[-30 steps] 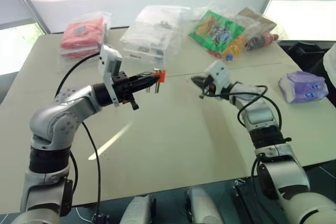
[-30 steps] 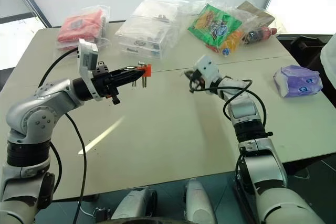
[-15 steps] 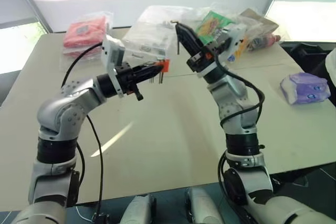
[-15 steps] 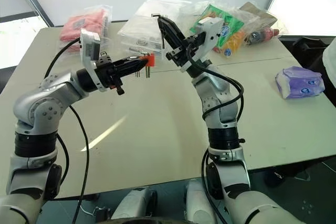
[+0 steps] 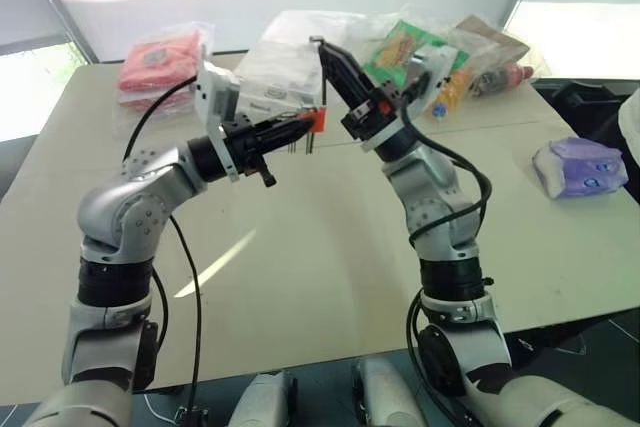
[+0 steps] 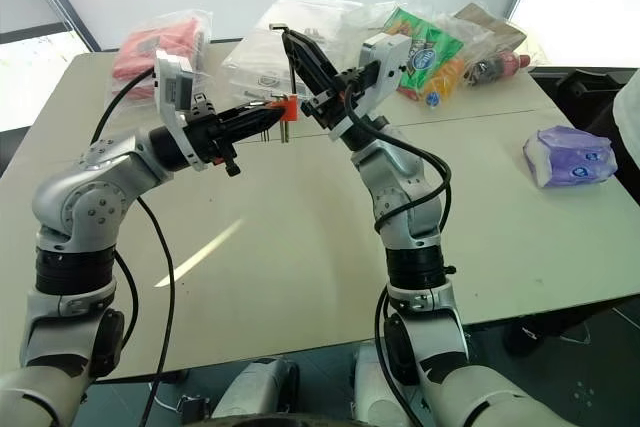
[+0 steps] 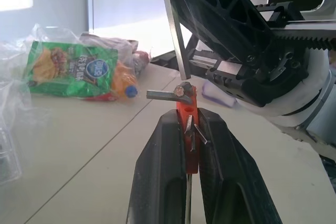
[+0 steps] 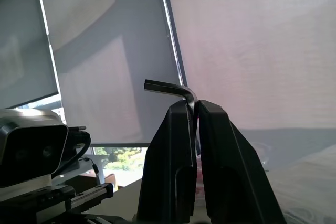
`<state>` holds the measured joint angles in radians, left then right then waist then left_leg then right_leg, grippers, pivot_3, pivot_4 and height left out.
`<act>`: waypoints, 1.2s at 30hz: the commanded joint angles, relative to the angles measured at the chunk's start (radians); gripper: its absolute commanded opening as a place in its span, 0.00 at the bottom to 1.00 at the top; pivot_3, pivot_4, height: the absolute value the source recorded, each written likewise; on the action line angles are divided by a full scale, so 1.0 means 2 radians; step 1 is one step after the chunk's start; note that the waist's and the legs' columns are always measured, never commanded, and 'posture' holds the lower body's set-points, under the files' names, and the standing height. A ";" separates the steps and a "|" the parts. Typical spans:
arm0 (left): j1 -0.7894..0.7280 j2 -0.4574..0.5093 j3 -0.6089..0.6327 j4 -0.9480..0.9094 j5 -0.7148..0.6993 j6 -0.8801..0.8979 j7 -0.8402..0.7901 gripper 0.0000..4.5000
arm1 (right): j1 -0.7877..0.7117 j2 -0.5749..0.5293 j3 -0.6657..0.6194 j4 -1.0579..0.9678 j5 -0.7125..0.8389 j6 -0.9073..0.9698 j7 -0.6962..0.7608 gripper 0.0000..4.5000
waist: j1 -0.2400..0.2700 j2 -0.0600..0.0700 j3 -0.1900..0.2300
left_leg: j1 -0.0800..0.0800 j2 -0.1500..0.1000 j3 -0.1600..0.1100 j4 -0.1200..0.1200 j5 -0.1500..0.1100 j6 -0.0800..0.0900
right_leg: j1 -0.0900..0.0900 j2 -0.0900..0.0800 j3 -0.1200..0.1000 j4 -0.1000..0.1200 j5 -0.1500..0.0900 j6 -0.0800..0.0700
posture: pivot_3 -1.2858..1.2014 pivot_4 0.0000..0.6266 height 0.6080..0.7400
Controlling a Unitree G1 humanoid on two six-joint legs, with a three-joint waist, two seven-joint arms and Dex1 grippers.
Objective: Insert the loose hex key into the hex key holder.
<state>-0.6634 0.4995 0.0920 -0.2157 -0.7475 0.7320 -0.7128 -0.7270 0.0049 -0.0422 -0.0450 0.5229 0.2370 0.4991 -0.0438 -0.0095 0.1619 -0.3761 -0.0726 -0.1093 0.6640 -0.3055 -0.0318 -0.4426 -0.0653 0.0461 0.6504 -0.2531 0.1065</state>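
My left gripper is shut on the hex key holder, a small red-orange block with short dark keys sticking out, held above the table. In the left wrist view the holder sits clamped between the black fingers. My right gripper is shut on the loose hex key, a thin grey L-shaped rod. Its long leg hangs down beside the fingers. The key's lower end is just above the holder's top; I cannot tell whether they touch.
Along the table's far side lie a red packet in clear plastic, a clear plastic box, a green snack bag and a bottle. A purple tissue pack lies at the right.
My right arm has swung up and to the left from low over the table, and turned, bringing the hex key next to the holder. The left gripper has stayed nearly still.
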 commanded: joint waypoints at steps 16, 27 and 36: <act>-0.016 -0.003 0.018 -0.003 0.000 -0.016 0.007 0.00 | -0.004 0.001 0.011 -0.023 -0.001 -0.011 -0.008 0.01 | 0.000 0.000 0.000 | 0.000 0.000 0.000 0.000 0.000 0.000 | 0.000 0.000 0.000 0.000 0.000 0.000 | 0.52 0.24 1.00; -0.020 -0.004 0.021 -0.001 -0.004 -0.015 0.009 0.00 | -0.003 0.001 0.012 -0.020 -0.003 -0.016 -0.010 0.01 | 0.000 0.000 0.000 | 0.000 0.000 0.000 0.000 0.000 0.000 | 0.000 0.000 0.000 0.000 0.000 0.000 | 0.52 0.24 1.00; -0.016 -0.004 0.017 -0.008 -0.008 -0.011 0.008 0.00 | -0.008 0.002 0.010 -0.010 -0.005 -0.027 -0.012 0.01 | 0.000 0.000 0.000 | 0.000 0.000 0.000 0.000 0.000 0.000 | 0.000 0.000 0.000 0.000 0.000 0.000 | 0.52 0.24 1.00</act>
<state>-0.6749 0.4898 0.0965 -0.1994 -0.7502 0.7270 -0.6948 -0.7252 0.0027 -0.0178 -0.0437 0.5142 0.2075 0.4764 -0.0443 -0.0095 0.1619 -0.3761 -0.0726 -0.1093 0.6639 -0.3055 -0.0318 -0.4427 -0.0652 0.0461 0.6504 -0.2531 0.1065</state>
